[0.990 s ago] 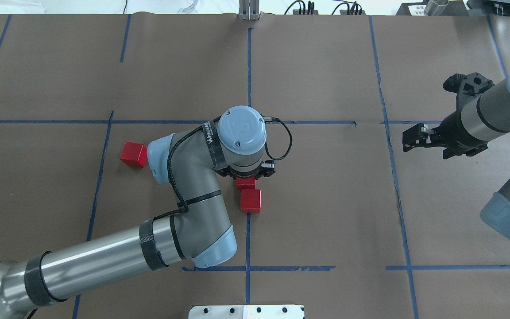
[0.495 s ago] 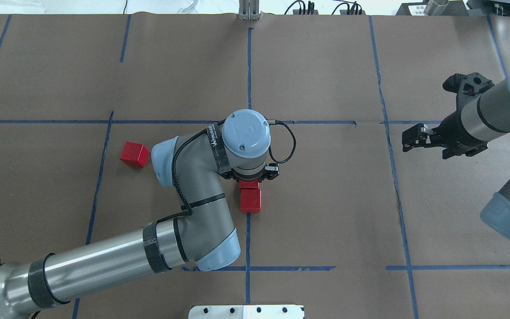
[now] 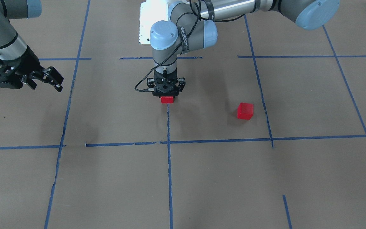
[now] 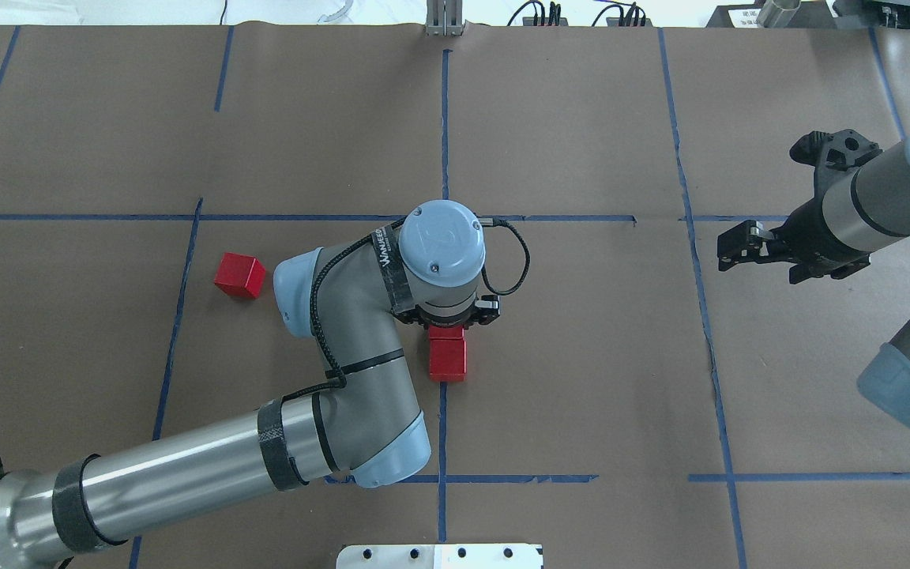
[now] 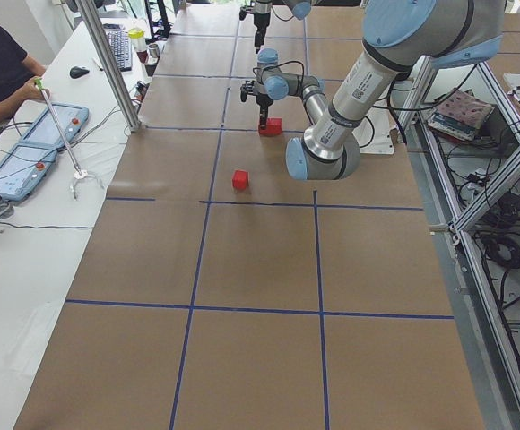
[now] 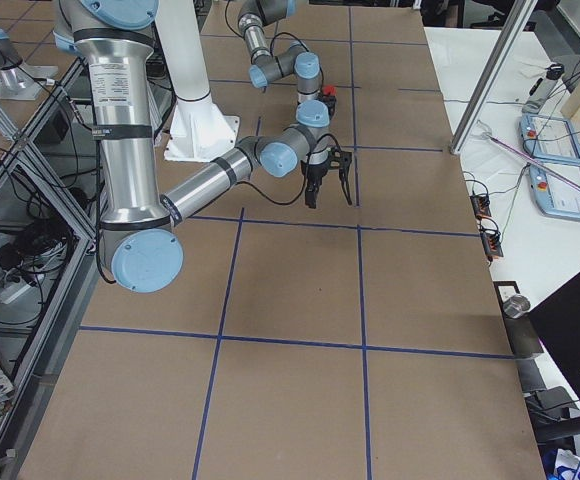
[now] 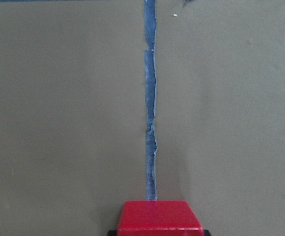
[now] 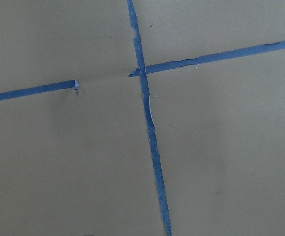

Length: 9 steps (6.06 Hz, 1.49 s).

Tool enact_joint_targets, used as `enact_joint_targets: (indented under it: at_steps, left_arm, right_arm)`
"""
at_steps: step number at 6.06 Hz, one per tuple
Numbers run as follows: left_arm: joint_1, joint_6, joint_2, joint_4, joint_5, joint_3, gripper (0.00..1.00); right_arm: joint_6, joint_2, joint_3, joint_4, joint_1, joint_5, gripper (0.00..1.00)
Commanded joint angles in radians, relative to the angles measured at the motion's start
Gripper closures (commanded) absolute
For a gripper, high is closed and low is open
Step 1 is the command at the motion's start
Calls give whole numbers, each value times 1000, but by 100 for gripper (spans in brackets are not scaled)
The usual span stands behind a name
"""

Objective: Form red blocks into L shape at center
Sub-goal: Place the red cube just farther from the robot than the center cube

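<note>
Your left gripper [image 4: 447, 319], clamping one red block [image 3: 167, 100], has brought it against the second block [image 4: 447, 362] on the blue tape line [image 4: 442, 431]: one leg done. Right gripper [image 3: 54, 80] gapes empty.

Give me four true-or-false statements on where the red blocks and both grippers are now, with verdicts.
1. The left gripper, down at the centre tape line, is shut on the first red block. True.
2. The right gripper holds a red block. False: it hangs open and empty, off to the side.
3. The second red block lies against the first red block with no visible gap. True.
4. All three red blocks are together. False: the third red block lies apart, on the robot's left.
</note>
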Motion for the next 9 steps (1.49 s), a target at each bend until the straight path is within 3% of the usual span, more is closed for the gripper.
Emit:
enact_joint_targets:
  at_steps: [1,2,3,4,5,6,8,9]
  left_arm:
    - [0,0,-1,-1,0,0,97]
    - [2,0,-1,-1,0,-1,90]
    - [0,1,1,-1,0,-1,35]
    - [2,2,1,-3,2,-1,8]
    - [0,2,1,-1,6,-1,0]
    - [-1,2,1,0,6,-11,0]
    - [-78,6,49,14,-1,-143,0]
    - [-115,14,144,12,-15,-235,0]
  right_arm:
    - [0,0,0,0,-1,0,0]
    - [0,0,0,0,-1,0,0]
    - [0,0,0,0,-1,0,0]
    - [0,0,0,0,-1,0,0]
    - [0,2,0,0,-1,0,0]
    - [0,3,0,0,-1,0,0]
    - [0,5,5,2,-1,-2,0]
    - [8,11,14,2,-2,-2,0]
